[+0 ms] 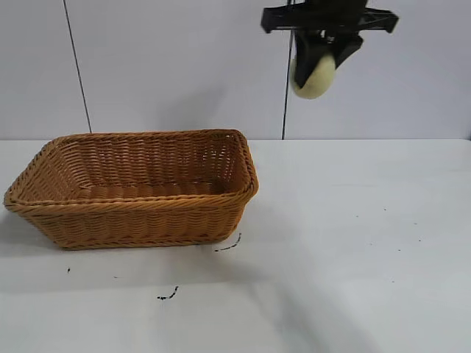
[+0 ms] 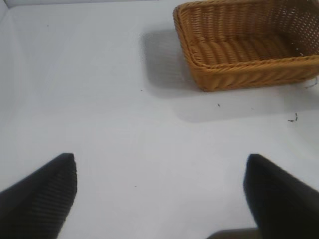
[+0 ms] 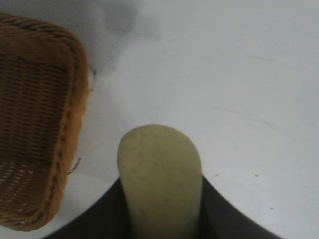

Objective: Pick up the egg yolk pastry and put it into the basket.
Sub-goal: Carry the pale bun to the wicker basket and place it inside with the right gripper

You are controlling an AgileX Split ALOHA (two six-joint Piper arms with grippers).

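Observation:
My right gripper [image 1: 318,59] is high above the table, to the right of the basket, and is shut on the pale yellow-green egg yolk pastry [image 1: 313,76]. In the right wrist view the pastry [image 3: 160,174] sits squeezed between the two dark fingers [image 3: 219,211]. The orange-brown wicker basket [image 1: 44,202] stands empty on the left of the table; it also shows in the right wrist view [image 3: 70,124] and the left wrist view [image 2: 239,74]. My left gripper [image 2: 159,191] is open and empty over bare table, away from the basket.
The white table [image 1: 353,243] carries a few small dark specks and crumbs [image 1: 168,296] in front of the basket. A thin dark cable [image 1: 77,66] hangs against the back wall.

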